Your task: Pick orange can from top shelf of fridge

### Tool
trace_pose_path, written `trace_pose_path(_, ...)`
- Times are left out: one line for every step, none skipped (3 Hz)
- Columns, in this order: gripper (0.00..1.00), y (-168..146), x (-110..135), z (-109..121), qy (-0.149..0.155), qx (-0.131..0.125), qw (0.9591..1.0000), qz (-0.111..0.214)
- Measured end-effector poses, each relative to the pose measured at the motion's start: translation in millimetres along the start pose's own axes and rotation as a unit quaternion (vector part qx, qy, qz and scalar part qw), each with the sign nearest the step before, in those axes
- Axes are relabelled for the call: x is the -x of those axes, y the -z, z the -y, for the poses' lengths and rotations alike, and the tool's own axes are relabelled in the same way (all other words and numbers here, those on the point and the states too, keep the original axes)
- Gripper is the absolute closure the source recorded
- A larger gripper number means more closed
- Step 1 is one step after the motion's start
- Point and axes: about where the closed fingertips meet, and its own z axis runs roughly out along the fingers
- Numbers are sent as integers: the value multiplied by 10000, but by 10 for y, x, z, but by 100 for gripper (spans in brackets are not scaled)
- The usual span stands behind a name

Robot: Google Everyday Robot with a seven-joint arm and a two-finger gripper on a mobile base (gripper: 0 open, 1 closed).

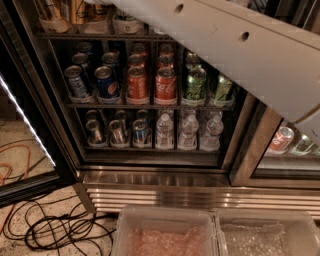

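Bins of clear plastic are sitting nearest, beside black cables looping over the floor. The fridge is showing its ribbed steel base, then water bottles and soda cans standing in rows, likely for easy reach. The white arm is slanting toward the top shelf, where the orange can is standing in a clear cup. The gripper is lying past the upper edge, so its hold cannot be told.
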Motion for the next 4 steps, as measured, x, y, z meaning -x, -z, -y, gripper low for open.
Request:
trace_pose_path(100,14,23,-60,80,105,9999,-13)
trace_pose_path(100,106,-34,-132,84,177,9996,-185)
trace_pose_path(100,440,-225,-245,-35,72,9983,-585)
trace_pose_path(100,813,-603,-412,-508,-197,9923,-1112)
